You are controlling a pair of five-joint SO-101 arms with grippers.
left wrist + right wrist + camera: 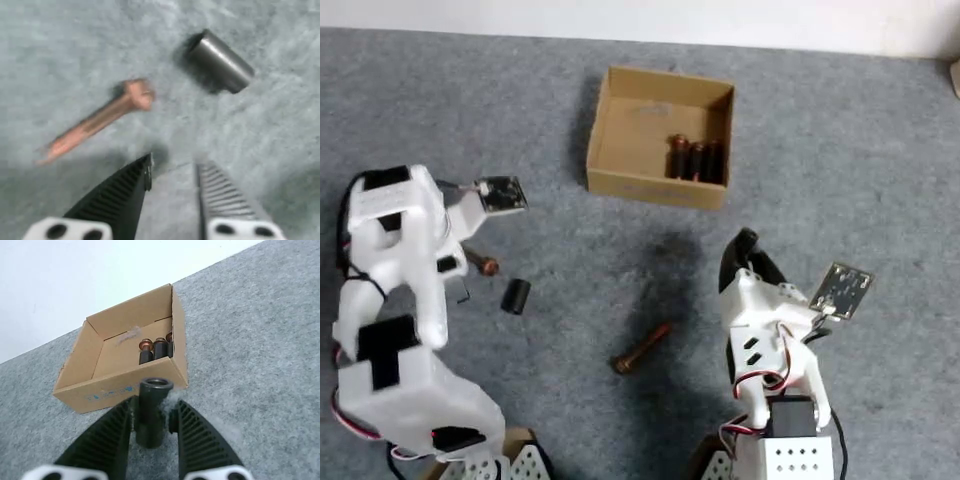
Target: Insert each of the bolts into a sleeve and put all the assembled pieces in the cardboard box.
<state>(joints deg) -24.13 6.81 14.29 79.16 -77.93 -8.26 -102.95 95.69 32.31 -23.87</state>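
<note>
My right fingers (197, 435) grip a sleeve (150, 412) near the box (117, 387) at the far edge of the table (840, 150), my left fingers (122, 192) open near a blurred bolt (95, 120) by its left edge.

grey felt tabletop (840, 150), white wall (620, 15) behind

You see assembled pieces (695, 158) in the cardboard box (655, 188) corner. One copper bolt (95, 122) lies near a black sleeve (220, 61), a second bolt (640, 349) midway across the worktop (840, 150). The right fingers (197, 435) clamp another sleeve (151, 412).
</note>
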